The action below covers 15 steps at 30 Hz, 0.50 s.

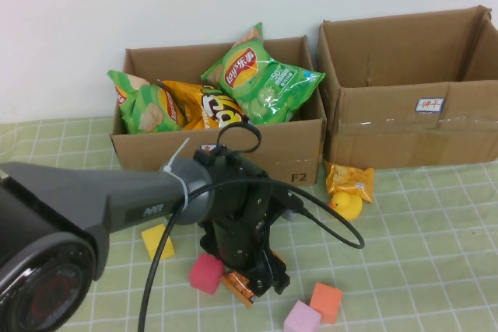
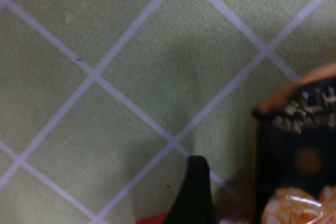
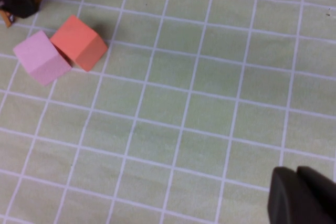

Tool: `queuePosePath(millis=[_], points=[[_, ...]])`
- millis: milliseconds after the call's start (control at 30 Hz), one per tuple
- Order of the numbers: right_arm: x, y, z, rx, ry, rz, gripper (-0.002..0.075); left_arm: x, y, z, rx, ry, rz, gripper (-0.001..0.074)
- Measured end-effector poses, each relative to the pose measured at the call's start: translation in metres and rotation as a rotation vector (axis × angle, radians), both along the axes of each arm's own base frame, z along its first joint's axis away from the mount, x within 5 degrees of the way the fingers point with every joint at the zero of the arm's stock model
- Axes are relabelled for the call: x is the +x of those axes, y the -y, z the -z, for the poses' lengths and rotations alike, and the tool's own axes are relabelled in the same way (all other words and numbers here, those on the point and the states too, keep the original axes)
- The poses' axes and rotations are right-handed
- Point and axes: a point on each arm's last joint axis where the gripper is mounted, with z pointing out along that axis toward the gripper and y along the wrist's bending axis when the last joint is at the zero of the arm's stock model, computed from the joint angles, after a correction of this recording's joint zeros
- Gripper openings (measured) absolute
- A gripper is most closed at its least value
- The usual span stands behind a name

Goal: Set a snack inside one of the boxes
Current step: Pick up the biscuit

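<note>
Just beneath left end effector (image 1: 261, 274), snack bar (image 1: 237, 285)

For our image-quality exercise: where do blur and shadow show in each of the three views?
High view: even light, the near left arm housing soft; left gripper open, low over the snack bar. Left wrist view: snack wrapper blurred, a soft shadow on the cloth. Right wrist view: sharp cubes; shut right gripper a dark blur.

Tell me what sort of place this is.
Probably a lab test table: checked green cloth, two cardboard boxes against a bare wall, foam cubes scattered. Left gripper open over them; right gripper shut.
</note>
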Motion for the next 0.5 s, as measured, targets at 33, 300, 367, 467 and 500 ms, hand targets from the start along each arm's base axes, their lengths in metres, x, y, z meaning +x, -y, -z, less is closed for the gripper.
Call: queuePosePath(millis=[33,300,367,467,500], points=[[0.0,0.0,0.0,0.0,0.0,0.0,-0.0002,0.0,0.0,0.001,-0.001,-0.003,-0.002,0.0557],[0.0,0.0,0.0,0.002,0.006,0.002,-0.0002,0.0,0.003,-0.003,-0.017,-0.012,-0.005,0.0347],[0.0,0.0,0.0,0.004,0.006,0.002,-0.0002,0.002,0.004,-0.005,-0.014,-0.015,-0.003,0.0347],[0.0,0.0,0.0,0.004,0.006,0.002,-0.0002,0.007,0.008,-0.013,-0.015,-0.011,-0.002,0.0347],[0.0,0.0,0.0,0.004,0.006,0.002,-0.0002,0.009,0.01,-0.017,-0.014,-0.011,-0.003,0.0347]])
